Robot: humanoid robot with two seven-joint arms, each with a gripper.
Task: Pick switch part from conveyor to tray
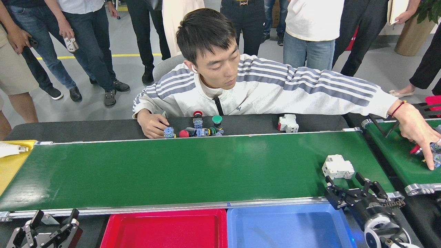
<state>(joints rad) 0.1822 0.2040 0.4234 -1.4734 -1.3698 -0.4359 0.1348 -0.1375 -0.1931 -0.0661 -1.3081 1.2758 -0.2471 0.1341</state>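
Head view shows a white switch part (338, 166) lying on the long green conveyor (179, 168), near its right end and close to the near rail. Just beside it, on the near side, the right pincer (348, 184) has its dark fingers spread wide and holds nothing; the fingertips sit close to the part without clearly touching it. The left pincer (51, 224) rests at the bottom left corner below the belt, its fingers parted and empty. A red tray (165, 229) and a blue tray (289, 227) stand side by side along the near edge of the conveyor, neither with a part in it. Across the belt, a person in a striped white jacket (248, 93) leans over the black worktop (103, 129), where red and green push-buttons (203, 125) and another white switch block (288, 123) are gathered. One hand (418, 132) reaches out to the shorter green belt (403, 151) on the right, touching small parts there.
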